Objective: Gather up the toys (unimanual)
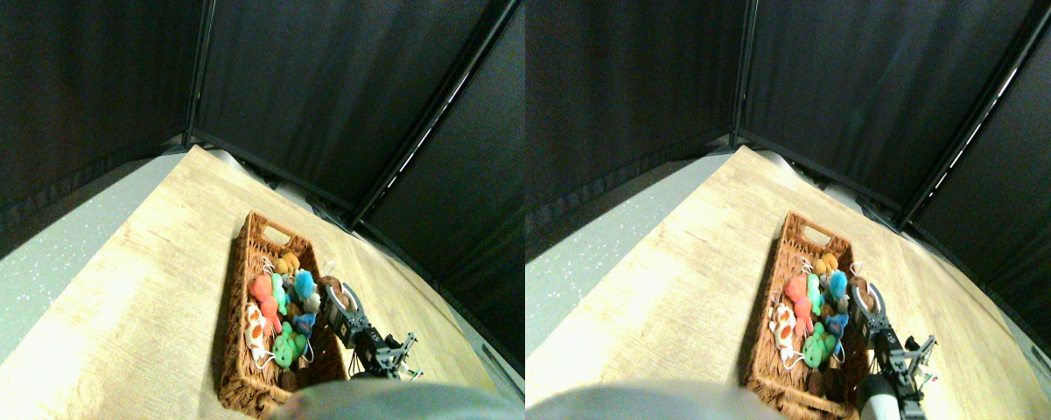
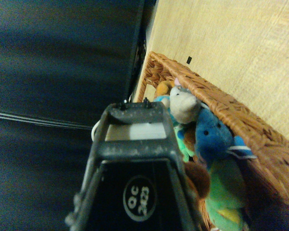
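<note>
The long woven basket (image 1: 243,262) lies on the wooden floor and holds several toys. Among them are an orange one (image 1: 287,262), a red one (image 1: 262,293), a blue one (image 1: 304,282), a green one (image 1: 287,346) and a white-orange spotted one (image 1: 254,325). My right gripper (image 1: 338,296) hangs over the basket's right rim, and a brown toy (image 1: 332,283) sits right at its tip. In the wrist view the dark jaw frame (image 2: 134,110) points into the basket (image 2: 221,101). Beside it are a pale grey toy (image 2: 185,103), the blue toy (image 2: 214,137), the green toy (image 2: 226,192) and a brown toy (image 2: 197,178).
Black curtain walls (image 1: 332,87) close off the back and right, close behind the basket. Light wooden floor (image 1: 140,306) stretches left of the basket, and a grey speckled floor strip (image 1: 44,262) runs along the far left.
</note>
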Available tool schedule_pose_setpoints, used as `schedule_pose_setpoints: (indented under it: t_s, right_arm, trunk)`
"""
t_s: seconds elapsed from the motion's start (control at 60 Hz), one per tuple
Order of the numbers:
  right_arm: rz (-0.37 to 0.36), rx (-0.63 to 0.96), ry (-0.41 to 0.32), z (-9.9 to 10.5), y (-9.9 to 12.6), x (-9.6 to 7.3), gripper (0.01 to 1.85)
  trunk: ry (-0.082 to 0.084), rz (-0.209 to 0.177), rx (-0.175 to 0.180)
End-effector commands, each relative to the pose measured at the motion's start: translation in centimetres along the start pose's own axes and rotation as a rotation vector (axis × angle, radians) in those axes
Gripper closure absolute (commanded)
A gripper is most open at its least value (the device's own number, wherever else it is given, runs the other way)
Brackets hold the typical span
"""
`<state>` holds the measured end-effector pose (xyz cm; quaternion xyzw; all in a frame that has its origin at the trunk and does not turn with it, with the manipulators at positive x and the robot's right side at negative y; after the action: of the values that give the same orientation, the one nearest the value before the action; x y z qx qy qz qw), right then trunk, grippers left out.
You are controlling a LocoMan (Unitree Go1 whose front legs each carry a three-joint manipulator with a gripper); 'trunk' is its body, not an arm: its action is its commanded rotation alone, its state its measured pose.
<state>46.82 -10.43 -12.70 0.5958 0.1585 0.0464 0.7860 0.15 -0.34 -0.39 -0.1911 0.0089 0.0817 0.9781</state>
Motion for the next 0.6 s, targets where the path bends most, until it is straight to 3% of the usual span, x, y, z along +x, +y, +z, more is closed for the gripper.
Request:
schedule_pose_setpoints:
  t_s: [0.017, 0.183, 0.267, 0.283, 0.3, 0.317, 0.4, 0.467, 0.6]
  right_arm:
    - [0.021, 0.001, -0.014, 0.0, 0.5, 0.0, 1.80]
    - [0.007, 0.018, -0.054, 0.2, 0.4, 0.2, 1.80]
    - [-0.013, 0.004, -0.047, 0.5, 0.6, 0.1, 1.38]
    - [-0.013, 0.004, -0.047, 0.5, 0.6, 0.1, 1.38]
    - [-0.008, -0.026, -0.043, 0.6, 0.6, 0.1, 1.17]
    - [-0.008, -0.026, -0.043, 0.6, 0.6, 0.1, 1.17]
    - [-0.009, -0.057, -0.045, 1.3, 0.6, 0.3, 0.82]
    - [-0.008, -0.046, -0.059, 1.6, 0.6, 0.3, 0.72]
    - [0.020, -0.045, -0.081, 2.6, 0.5, 0.6, 0.70]
  trunk:
    - [-0.006, 0.013, -0.021]
    - [-0.005, 0.014, -0.018]
    - [-0.002, 0.010, -0.014]
    - [-0.001, 0.010, -0.013]
    - [0.000, 0.009, -0.012]
    - [0.000, 0.009, -0.011]
    - [0.000, 0.008, -0.009]
    - [0.002, 0.006, -0.005]
    - [0.006, 0.002, 0.008]
